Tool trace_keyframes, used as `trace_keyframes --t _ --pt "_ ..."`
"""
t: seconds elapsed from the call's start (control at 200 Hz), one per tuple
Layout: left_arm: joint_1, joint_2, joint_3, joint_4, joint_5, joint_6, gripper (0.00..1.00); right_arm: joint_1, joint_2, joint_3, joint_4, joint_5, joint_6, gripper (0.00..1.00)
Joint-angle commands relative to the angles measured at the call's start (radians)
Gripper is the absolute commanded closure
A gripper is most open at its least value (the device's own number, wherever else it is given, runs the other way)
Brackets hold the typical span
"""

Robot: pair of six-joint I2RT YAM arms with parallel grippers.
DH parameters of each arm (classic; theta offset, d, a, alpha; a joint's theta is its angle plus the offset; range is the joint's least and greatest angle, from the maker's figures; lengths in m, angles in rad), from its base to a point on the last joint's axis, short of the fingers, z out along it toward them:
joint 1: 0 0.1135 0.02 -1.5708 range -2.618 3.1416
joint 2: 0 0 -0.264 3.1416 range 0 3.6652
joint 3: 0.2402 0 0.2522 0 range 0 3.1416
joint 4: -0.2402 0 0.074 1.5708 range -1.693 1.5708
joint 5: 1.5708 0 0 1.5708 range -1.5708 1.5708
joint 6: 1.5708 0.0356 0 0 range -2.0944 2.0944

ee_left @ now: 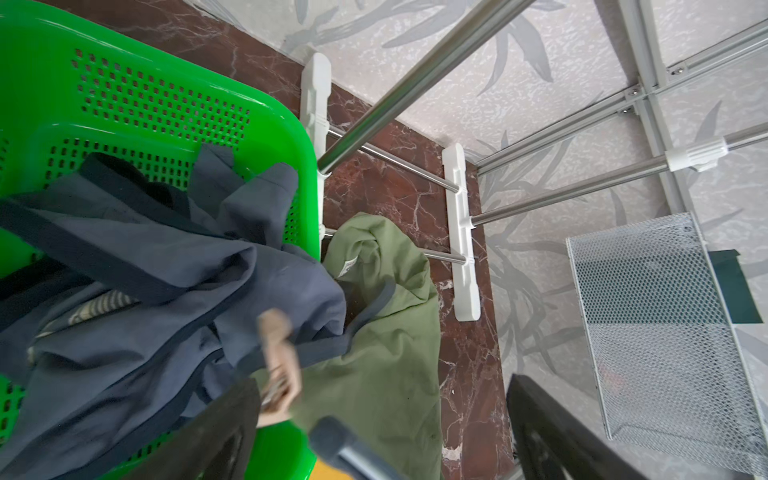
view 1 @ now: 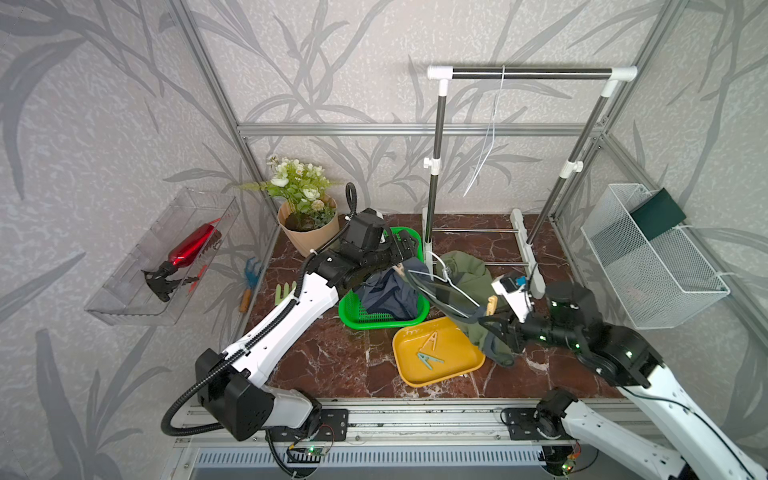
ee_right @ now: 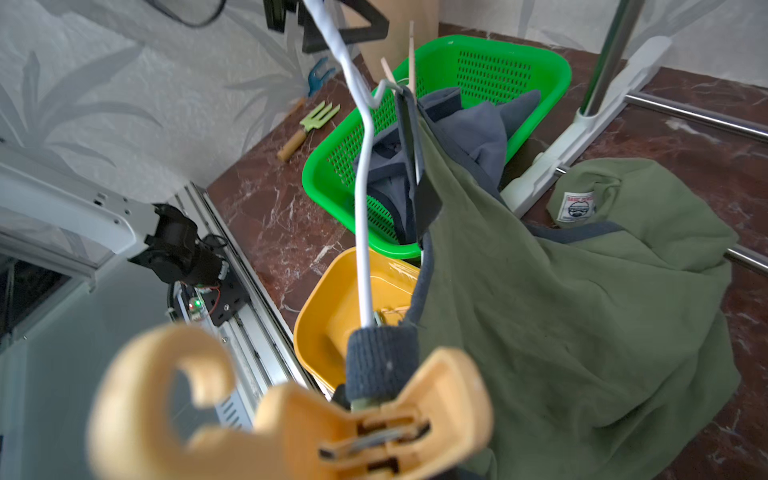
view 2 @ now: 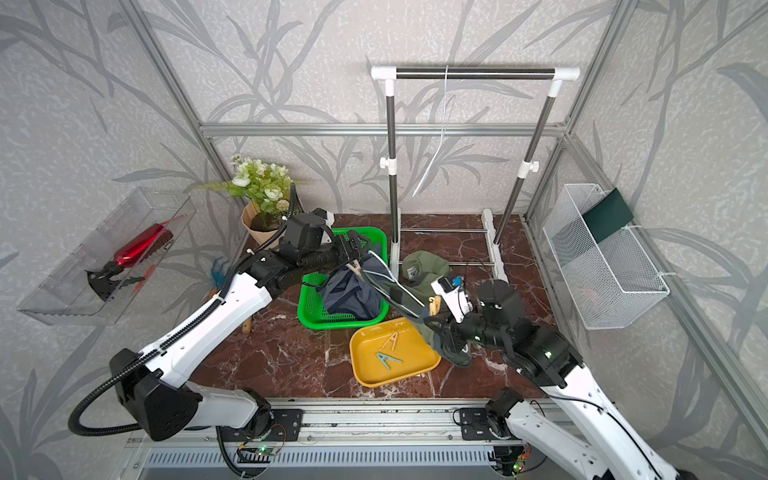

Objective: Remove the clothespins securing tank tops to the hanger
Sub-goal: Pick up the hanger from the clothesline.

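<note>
Two pegs clamp the white wire hanger (ee_right: 363,208): a pale peg (ee_left: 278,365) at its basket-side end and an orange peg (ee_right: 291,415) at the other. The left gripper (ee_left: 382,395) gapes wide and holds nothing, with the pale peg between its fingers, close beside one. The right gripper (view 1: 490,326) is nearly closed at the orange peg's handles; its pads are hidden. The slate top (ee_left: 166,270) lies crumpled in the perforated green basket (ee_left: 166,104). The olive top (ee_right: 582,311), navy-trimmed, drapes from the hanger onto the marble table (view 1: 332,365). An A-shaped teal peg (view 1: 430,359) and tan peg (view 1: 430,340) lie in the glossy yellow tray (view 1: 440,374).

Olive top (ee_right: 582,311); slate-blue top (ee_left: 145,291); green basket (ee_left: 124,50) (perforated); yellow tray (view 1: 457,353).
</note>
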Motion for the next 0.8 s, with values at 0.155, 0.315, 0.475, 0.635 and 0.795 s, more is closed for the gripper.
trace_keyframes --t 0.155,0.315,0.475,0.635,0.795 --pt "0.094 -0.043 -0.010 -0.136 -0.042 0.015 0.05 0.071 0.054 -0.028 0.220 0.192 -0.005 1.00" --pt "0.140 -0.045 -0.004 -0.235 -0.068 0.019 0.05 0.174 0.070 -0.034 0.228 0.303 -0.040 1.00" --pt "0.157 -0.006 -0.009 -0.230 -0.032 0.015 0.05 0.300 0.099 -0.036 0.250 0.440 -0.067 1.00" --pt "0.158 0.037 -0.001 -0.210 -0.027 0.015 0.05 0.391 0.110 -0.029 0.274 0.530 -0.087 1.00" --pt "0.164 0.073 0.005 -0.228 -0.021 0.013 0.09 0.451 0.110 -0.031 0.297 0.621 -0.126 1.00"
